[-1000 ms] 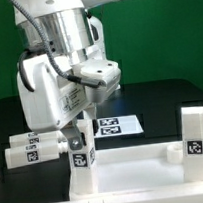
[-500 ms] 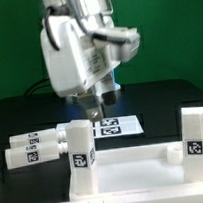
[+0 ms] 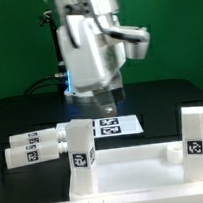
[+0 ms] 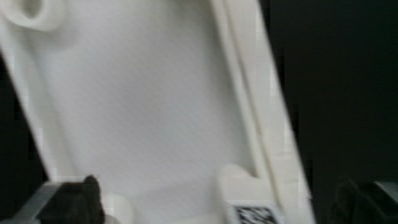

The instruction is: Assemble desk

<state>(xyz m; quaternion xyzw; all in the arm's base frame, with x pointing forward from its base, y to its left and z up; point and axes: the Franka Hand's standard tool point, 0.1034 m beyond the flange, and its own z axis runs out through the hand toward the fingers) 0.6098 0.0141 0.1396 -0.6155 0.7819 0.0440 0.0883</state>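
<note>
You have a tabletop (image 4: pixel 160 110) of white plastic, smooth, with a soft even sheen; its upright legs (image 3: pixel 82 147) look to be the same white plastic, a touch more matt; each carries a black-and-white printed tag (image 3: pixel 81 161), flat and dull; the table (image 3: pixel 160 99) beneath is black and matt; the arm's shell (image 3: pixel 90 50) is white and glossy, with bright highlights on its curves; the fingers (image 4: pixel 80 197) of the pincer (image 4: pixel 222 198) are dark and unshiny.

tabletop (image 3: pixel 137 176) bears a leg (image 3: pixel 82 147) upright at one end, second leg (image 3: pixel 194 131) at the other; loose legs (image 3: pixel 32 150) lie off its end on the exterior view's left; marker board (image 3: pixel 119 126) behind it.
</note>
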